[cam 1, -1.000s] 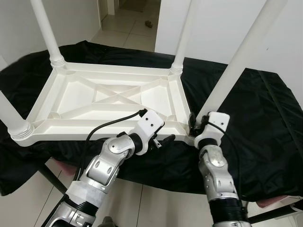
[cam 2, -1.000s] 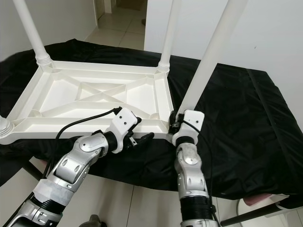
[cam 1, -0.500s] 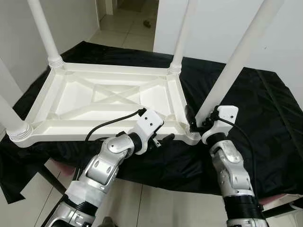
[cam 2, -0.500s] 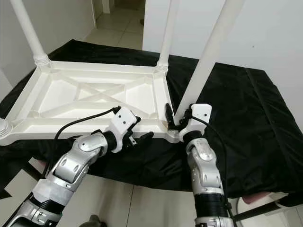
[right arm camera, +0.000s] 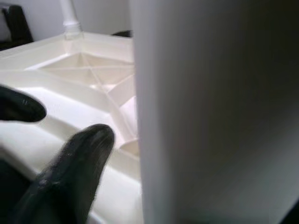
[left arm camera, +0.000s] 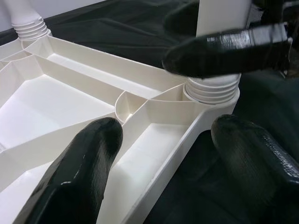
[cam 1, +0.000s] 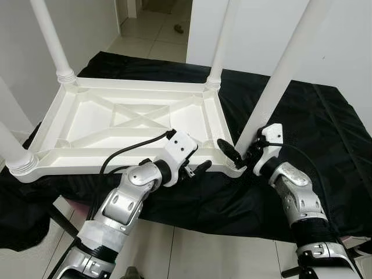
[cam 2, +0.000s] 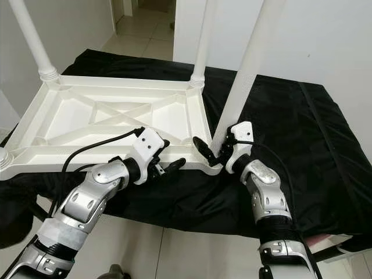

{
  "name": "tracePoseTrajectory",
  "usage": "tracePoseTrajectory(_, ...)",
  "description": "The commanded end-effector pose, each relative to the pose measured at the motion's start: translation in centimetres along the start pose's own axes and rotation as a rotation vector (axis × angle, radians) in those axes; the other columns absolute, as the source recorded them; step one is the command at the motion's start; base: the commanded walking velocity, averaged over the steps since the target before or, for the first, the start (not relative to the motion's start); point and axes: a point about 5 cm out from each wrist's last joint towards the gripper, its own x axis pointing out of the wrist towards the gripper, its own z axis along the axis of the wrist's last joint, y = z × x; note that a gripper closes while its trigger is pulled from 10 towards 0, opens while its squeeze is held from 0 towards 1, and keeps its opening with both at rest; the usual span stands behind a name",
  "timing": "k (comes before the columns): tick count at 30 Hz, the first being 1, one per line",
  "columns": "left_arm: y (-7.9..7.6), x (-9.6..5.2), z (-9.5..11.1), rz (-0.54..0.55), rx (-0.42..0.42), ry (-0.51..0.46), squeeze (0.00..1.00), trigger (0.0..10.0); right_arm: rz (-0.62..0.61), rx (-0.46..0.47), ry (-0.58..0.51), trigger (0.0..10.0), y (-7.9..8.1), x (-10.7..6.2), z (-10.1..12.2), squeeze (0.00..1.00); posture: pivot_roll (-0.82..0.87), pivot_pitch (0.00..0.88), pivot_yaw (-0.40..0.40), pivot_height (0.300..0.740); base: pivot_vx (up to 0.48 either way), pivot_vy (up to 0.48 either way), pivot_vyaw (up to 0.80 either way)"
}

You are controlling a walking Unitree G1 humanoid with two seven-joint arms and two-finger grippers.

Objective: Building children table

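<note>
At the near corner, the right gripper [cam 1: 238, 152] gaped around the leg [cam 1: 279, 75] to seat it, while the left gripper [cam 1: 195, 168], open, straddled the tabletop [cam 1: 125, 125] rim, likely steadying it.

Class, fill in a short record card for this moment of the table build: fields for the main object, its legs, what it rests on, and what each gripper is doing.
Main object: white plastic children's table top, lying upside down
Legs: four white legs stand up from its corners; near-right leg is at the right gripper
Support: black cloth covering a surface
Left gripper: open, fingers straddling the table's near rim beside that corner
Right gripper: open around the base of the near-right leg
</note>
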Motion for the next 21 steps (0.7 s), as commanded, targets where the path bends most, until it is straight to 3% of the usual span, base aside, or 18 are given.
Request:
tracePoseTrajectory(1,0.1,0.1,0.1,0.013,-0.002,0.005,0.0,10.0,0.053,0.014,0.038,0.0,0.1,0.0,-0.4,0.0,0.08,0.024,-0.044,0.74,0.0,0.0,0.0)
tracePoseTrajectory(11,0.0,0.2,0.2,0.008,-0.004,0.004,0.0,10.0,0.087,0.027,0.04,0.0,-0.2,-0.8,-1.0,0.0,0.07,0.031,-0.037,0.74,0.0,0.0,0.0)
tracePoseTrajectory(16,-0.2,0.4,0.3,0.004,-0.005,-0.001,0.0,10.0,-0.021,0.03,0.01,0.0,-1.1,-1.5,-0.9,0.0,0.06,0.034,-0.058,0.74,0.0,0.0,0.0)
tracePoseTrajectory(17,-0.2,0.5,0.3,0.007,-0.007,-0.004,0.0,10.0,-0.073,0.033,-0.001,5.5,-1.4,-1.7,-0.8,0.0,0.06,0.035,-0.061,0.74,0.0,0.0,0.0)
tracePoseTrajectory(20,-0.2,0.6,0.4,0.01,-0.008,-0.005,0.0,10.0,-0.106,0.037,-0.008,5.5,-1.7,-1.9,-0.7,0.0,0.06,0.034,-0.063,0.74,0.0,0.0,0.0)
tracePoseTrajectory(21,-0.2,0.6,0.4,0.013,-0.01,-0.009,0.0,10.0,-0.15,0.04,-0.024,10.0,-1.8,-2.0,-0.5,0.0,0.06,0.033,-0.071,0.74,0.0,0.0,0.0)
